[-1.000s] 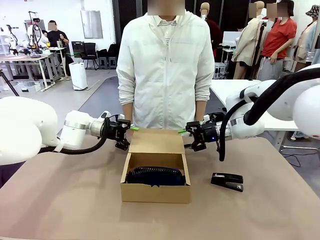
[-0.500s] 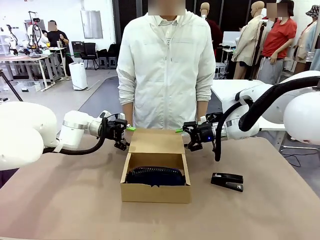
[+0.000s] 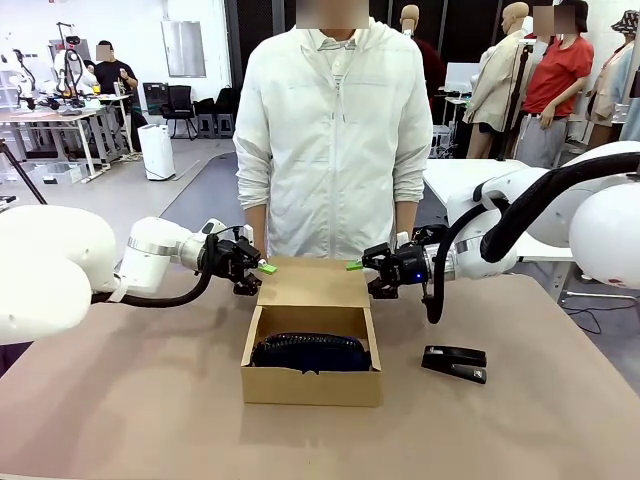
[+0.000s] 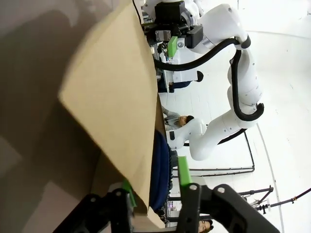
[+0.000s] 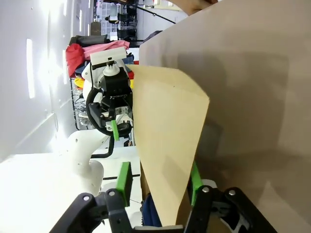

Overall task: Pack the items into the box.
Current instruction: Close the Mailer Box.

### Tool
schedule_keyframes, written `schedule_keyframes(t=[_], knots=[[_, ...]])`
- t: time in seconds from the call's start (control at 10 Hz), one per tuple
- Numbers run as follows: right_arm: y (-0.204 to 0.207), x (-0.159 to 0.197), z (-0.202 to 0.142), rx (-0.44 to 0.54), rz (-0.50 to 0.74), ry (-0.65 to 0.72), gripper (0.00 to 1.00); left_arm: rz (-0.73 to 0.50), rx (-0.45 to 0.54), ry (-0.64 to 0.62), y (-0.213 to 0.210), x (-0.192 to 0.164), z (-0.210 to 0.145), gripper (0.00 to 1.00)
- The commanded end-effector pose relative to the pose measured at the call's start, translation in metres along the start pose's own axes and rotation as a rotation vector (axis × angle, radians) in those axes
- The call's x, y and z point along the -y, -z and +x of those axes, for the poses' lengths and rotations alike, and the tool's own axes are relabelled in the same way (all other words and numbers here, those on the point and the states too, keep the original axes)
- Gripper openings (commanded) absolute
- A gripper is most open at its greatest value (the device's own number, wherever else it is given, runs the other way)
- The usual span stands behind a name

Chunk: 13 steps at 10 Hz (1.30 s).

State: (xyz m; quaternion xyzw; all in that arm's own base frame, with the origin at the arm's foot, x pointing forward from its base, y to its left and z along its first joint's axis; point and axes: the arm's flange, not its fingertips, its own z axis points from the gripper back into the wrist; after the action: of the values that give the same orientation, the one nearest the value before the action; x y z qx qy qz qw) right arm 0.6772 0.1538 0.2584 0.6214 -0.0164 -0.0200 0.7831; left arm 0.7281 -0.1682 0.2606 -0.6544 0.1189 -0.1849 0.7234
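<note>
The brown cardboard box point(image 3: 310, 385) sits mid-table with its flap lid point(image 3: 312, 283) laid back toward the person. Inside it lies the navy zip pouch point(image 3: 310, 352). My left gripper point(image 3: 262, 268) straddles the flap's far-left corner and my right gripper point(image 3: 357, 266) straddles its far-right corner. In the left wrist view the flap point(image 4: 112, 97) runs between the green pads of the left gripper point(image 4: 154, 177), with a gap still showing on one side and the pouch point(image 4: 160, 160) beyond. In the right wrist view the flap point(image 5: 170, 121) stands between the jaws of the right gripper point(image 5: 158, 175), which are not pinched on it.
A black stapler point(image 3: 455, 362) lies on the table to the right of the box. A person in a white jacket point(image 3: 330, 130) stands at the far edge right behind the flap. There is bare brown tabletop point(image 3: 120, 400) left of and in front of the box.
Both grippers have slid inward onto the flap's far corners, and their jaws have narrowed around the cardboard. The box and pouch have stayed put.
</note>
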Motion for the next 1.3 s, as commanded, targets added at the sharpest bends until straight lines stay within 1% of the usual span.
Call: schedule_keyframes(t=[0.0,0.2,0.4,0.6,0.8,0.9,1.0,1.1,1.2], knots=[[-0.007,-0.008,-0.009,-0.019,0.013,-0.044,0.59,0.009,0.007,0.011,-0.003,0.011,0.002,0.32],[-0.011,-0.017,-0.024,-0.023,0.033,-0.105,0.59,0.04,-0.001,0.063,0.0,0.026,-0.004,0.32],[-0.016,-0.04,-0.047,-0.054,0.047,-0.228,0.59,0.073,-0.011,0.124,0.005,0.044,-0.014,0.32],[-0.013,-0.048,-0.059,-0.083,0.028,-0.317,0.59,0.162,0.015,0.188,0.009,0.06,-0.023,0.32],[-0.01,-0.054,-0.069,-0.06,0.018,-0.419,0.59,0.209,0.017,0.257,0.012,0.075,-0.036,0.32],[-0.006,-0.057,-0.071,-0.039,0.013,-0.433,0.59,0.196,0.03,0.252,0.009,0.077,-0.036,0.32],[-0.007,-0.057,-0.066,0.005,-0.019,-0.433,0.59,0.17,0.008,0.212,-0.002,0.07,0.003,0.32],[-0.01,-0.057,-0.06,-0.072,0.028,-0.385,0.59,0.17,0.008,0.212,-0.002,0.07,0.003,0.32],[-0.01,-0.057,-0.06,-0.072,0.028,-0.385,0.59,0.17,0.008,0.212,-0.002,0.07,0.003,0.32]])
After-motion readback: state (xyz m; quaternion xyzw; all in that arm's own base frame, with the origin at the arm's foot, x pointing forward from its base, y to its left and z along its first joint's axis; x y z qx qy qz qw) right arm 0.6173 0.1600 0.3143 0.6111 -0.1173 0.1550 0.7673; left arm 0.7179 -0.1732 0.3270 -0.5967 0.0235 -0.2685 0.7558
